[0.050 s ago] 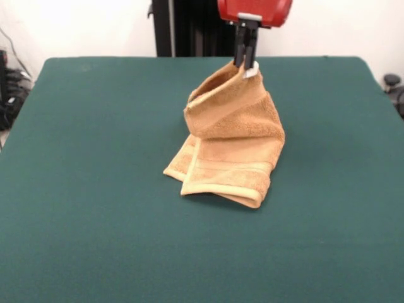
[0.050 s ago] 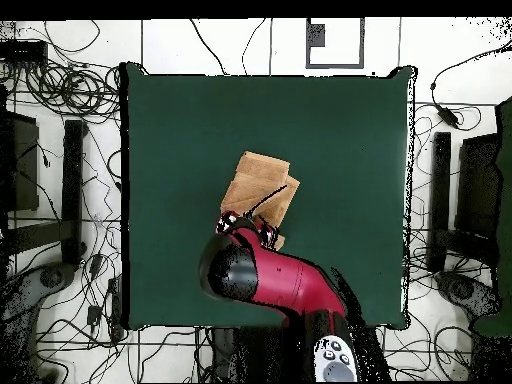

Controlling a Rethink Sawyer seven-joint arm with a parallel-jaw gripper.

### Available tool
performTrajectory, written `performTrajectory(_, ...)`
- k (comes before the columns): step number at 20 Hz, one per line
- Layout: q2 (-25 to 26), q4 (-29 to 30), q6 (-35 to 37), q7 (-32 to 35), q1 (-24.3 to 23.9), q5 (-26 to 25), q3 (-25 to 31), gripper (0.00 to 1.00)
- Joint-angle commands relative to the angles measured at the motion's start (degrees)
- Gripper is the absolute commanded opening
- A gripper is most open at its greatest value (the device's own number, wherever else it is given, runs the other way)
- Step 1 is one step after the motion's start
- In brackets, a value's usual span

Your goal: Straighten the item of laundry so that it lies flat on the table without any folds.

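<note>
Orange-tan terry towel [image 1: 235,136] hangs from the robot's hand [image 1: 245,63], pinched shut on its tagged corner, lower folds resting mid-desk [image 1: 95,189]. Drawing the corner slowly outward, low over the green felt, should best unfurl the folds.

A: surface? dark green table [image 1: 95,189], cloth-covered
B: and on it?
A: only the orange-tan towel [image 1: 230,158], near centre, lower folds resting on the cloth, upper part lifted off it
</note>
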Motion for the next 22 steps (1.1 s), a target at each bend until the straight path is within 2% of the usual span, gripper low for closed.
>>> performTrajectory(1,-0.99,7.90,-0.49,8.85,0.66,-0.78,6.29,0.00)
performTrajectory(9,-5.40,10.92,1.22,10.51,3.04,0.88,5.29,0.00)
performTrajectory(22,-2.06,10.80,-3.70,11.18,3.72,0.87,5.27,0.00)
